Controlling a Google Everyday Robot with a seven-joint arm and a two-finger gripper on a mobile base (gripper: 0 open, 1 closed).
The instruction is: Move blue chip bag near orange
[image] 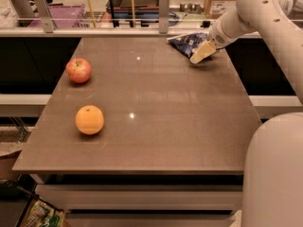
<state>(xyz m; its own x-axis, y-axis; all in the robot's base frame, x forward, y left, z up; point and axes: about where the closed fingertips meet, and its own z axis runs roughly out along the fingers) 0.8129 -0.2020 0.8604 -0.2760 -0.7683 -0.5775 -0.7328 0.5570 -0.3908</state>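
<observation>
The blue chip bag (186, 42) lies at the far right of the desk (161, 145). The pincer (200, 54) sits against its near edge; whether it grasps the bag, I cannot tell. The orange (89, 119) lies near left, well apart.

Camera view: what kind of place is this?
Probably a lab or office test area: a brown table holding an apple, an orange and a blue chip bag, a purple bin behind. The robot's hand is at the bag.

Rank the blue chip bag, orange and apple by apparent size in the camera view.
1. blue chip bag: widest, though the claw, at the far right, covers its right end.
2. orange.
3. apple: slightly smaller but farther from camera, so unsure.
</observation>
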